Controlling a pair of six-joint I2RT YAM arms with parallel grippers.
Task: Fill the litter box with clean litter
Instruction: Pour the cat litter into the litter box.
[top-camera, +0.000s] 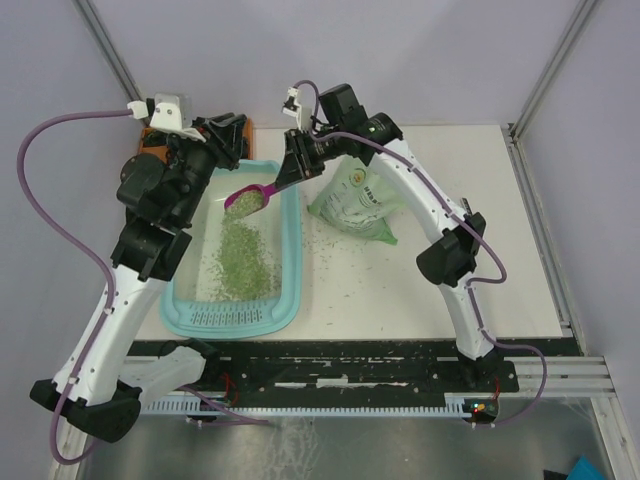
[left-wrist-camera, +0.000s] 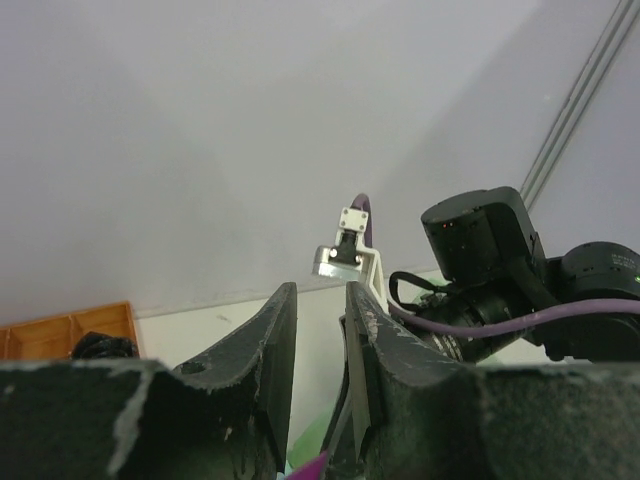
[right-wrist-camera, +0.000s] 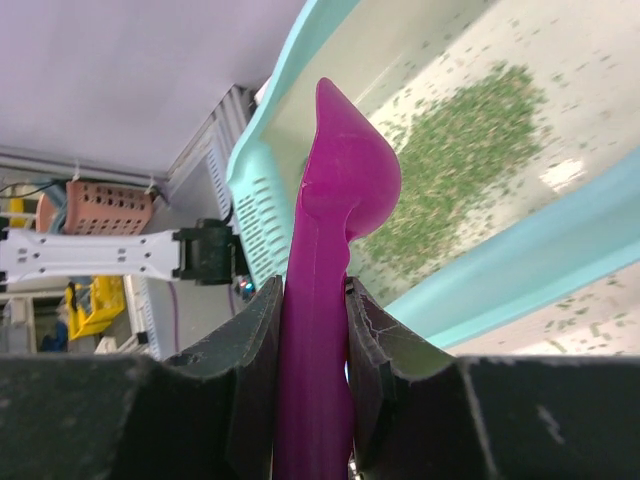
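Note:
The light teal litter box (top-camera: 290, 290) lies left of centre, with its slotted ledge at the near end. A loose pile of pale green litter (top-camera: 240, 255) covers part of its whitish floor. It also shows in the right wrist view (right-wrist-camera: 460, 160), inside the box's rim (right-wrist-camera: 560, 235). My right gripper (top-camera: 293, 172) (right-wrist-camera: 314, 285) is shut on the handle of a magenta scoop (top-camera: 250, 200) (right-wrist-camera: 340, 180). The scoop's bowl holds granules above the box's far right part. My left gripper (top-camera: 232, 140) (left-wrist-camera: 320, 290) is at the box's far end, its jaws slightly apart and empty.
A light green and white printed bag (top-camera: 360, 200) lies on the table right of the box. Loose granules (top-camera: 330, 250) are scattered between the bag and the box. An orange compartmented tray (top-camera: 150, 135) (left-wrist-camera: 60, 335) stands behind the left arm. The right arm (left-wrist-camera: 500, 260) is close to my left gripper.

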